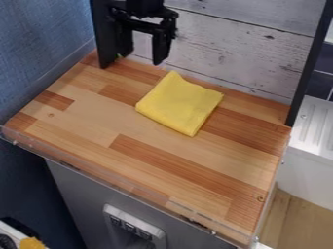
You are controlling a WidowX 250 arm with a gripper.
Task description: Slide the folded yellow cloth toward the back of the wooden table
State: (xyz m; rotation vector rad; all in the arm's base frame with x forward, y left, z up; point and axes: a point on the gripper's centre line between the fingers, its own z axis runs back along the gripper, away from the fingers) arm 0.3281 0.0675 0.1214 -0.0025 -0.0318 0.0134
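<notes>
Just below and to the right of the black two-finger end effector (141, 58) in the camera view, a folded yellow cloth (179, 103) lies flat on the wood-strip table (98, 114). The end effector's fingers stand wide apart, gripping nothing.

Behind the wooden worktop (149, 155), weathered whitish planks (240, 46) between dark uprights (311, 58); at left, a blue wall (39, 39). At right, dark tiles (322, 82) above a white ribbed surface (315, 124), pale wood (289, 214) lower down. Grey panel (75, 189) below the worktop.
</notes>
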